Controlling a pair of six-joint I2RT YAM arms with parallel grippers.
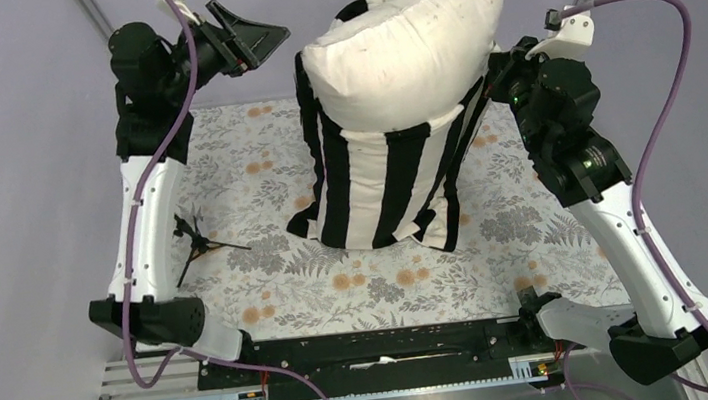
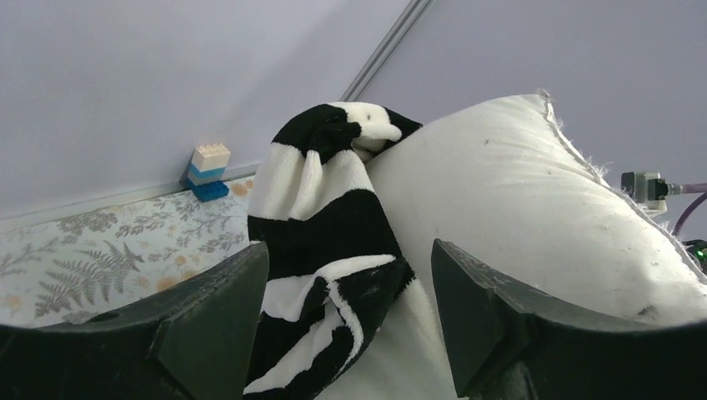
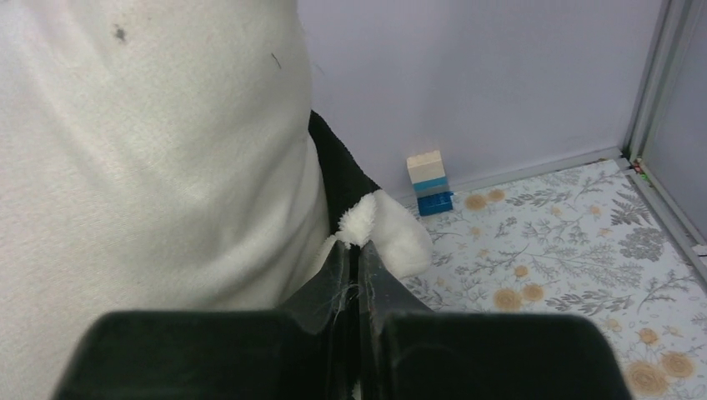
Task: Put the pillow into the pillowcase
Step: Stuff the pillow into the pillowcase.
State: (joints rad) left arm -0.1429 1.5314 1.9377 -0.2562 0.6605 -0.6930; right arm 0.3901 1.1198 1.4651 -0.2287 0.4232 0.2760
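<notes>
Place: we take this for a robot lab cell.
Arms: we see a left arm (image 1: pixel 145 214) and a right arm (image 1: pixel 637 248) fixed side by side on a black rail (image 1: pixel 386 342) at the near edge of the desk (image 1: pixel 560 277).
Walls: plain lavender panels (image 1: pixel 12 148) close the desk in, and we see bare metal frame posts (image 1: pixel 88 11) at the back corners.
Cables: we see a purple cable (image 1: pixel 666 104) looping openly off each arm.
Cover: a floral cloth (image 1: pixel 256 171) lies over the desk.
Props: we spot a small stack of toy bricks (image 2: pixel 208 171) against the back wall.
</notes>
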